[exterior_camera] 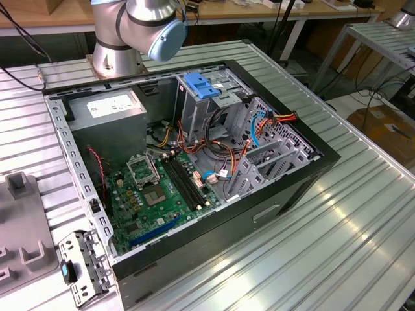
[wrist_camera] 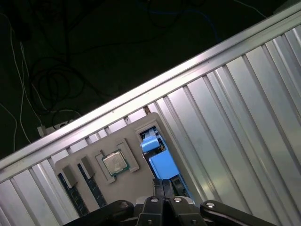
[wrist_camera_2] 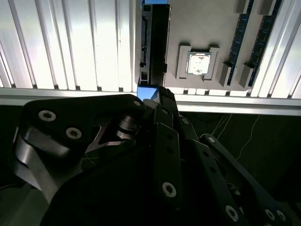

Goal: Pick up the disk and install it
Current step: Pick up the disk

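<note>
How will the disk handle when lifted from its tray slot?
Probably rigid and dense: the disk looks like a solid slab with blue plastic rails. Standing on edge in a slot of the grey tray, it may bind or tip if pushed sideways.

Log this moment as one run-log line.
gripper: close over disk | disk: on edge in tray slot, not installed | tray: also holds processor chip | computer case: open

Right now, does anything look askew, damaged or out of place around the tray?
Nothing stands out. The disk stands on edge, straight in its slot in the grey tray; the processor sits square in its recess.
</note>
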`<state>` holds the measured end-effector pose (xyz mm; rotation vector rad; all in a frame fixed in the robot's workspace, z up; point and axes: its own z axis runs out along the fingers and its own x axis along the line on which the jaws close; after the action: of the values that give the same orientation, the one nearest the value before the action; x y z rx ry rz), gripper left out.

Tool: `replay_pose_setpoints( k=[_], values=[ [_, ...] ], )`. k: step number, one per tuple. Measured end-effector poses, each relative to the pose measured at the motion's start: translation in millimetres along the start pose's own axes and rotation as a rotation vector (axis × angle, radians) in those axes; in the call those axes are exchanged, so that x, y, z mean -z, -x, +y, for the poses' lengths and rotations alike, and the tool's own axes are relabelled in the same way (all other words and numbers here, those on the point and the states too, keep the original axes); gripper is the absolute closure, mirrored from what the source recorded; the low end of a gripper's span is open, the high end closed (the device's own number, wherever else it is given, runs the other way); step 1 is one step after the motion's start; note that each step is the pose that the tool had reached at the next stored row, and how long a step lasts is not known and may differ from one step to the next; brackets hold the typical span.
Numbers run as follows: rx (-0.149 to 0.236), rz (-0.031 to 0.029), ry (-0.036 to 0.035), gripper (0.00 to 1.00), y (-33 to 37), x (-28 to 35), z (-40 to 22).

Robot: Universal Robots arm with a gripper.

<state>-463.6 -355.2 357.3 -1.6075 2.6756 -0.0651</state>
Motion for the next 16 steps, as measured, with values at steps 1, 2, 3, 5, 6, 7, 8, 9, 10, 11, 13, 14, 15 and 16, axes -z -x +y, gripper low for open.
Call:
replay_pose_setpoints(
  k=[1, 2, 3, 5, 6, 7, 8, 9, 10, 11, 13, 14, 15, 16],
  values=[
    [0.004, -0.0002, -0.0001, 0.89, 0.0, 0.0, 0.0],
    [0.013, -0.0006, -0.0001, 0.89, 0.0, 0.0, 0.0],
    [0.033, -0.0016, -0.0003, 0.89, 0.0, -0.2, 0.1],
    [0.063, -0.0033, -0.0012, 0.89, 0.0, -0.8, 0.1],
    [0.073, -0.0044, -0.0022, 0.89, 0.0, -1.5, 0.1],
    [0.083, -0.0052, -0.0032, 0.89, 0.0, -2.1, 0.1],
    [0.095, -0.0062, -0.0045, 0.89, 0.0, -2.7, 0.1],
    [0.108, -0.0073, -0.0056, 0.89, 0.0, -3.5, 0.1],
    [0.124, -0.0082, -0.0061, 0.89, 0.0, -4.6, 0.2],
    [0.149, -0.0094, -0.0061, 0.83, 0.0, -7.2, 0.4],
    [0.184, -0.0129, -0.0053, 0.83, -0.1, -10.1, 0.8],
    [0.198, -0.0172, -0.0036, 0.76, -0.3, -11.1, 1.2],
    [0.208, -0.0219, -0.0019, 0.76, -0.6, -11.9, 1.7],
    [0.217, -0.0293, 0.0007, 0.75, -1.1, -12.4, 2.7]
  ],
)
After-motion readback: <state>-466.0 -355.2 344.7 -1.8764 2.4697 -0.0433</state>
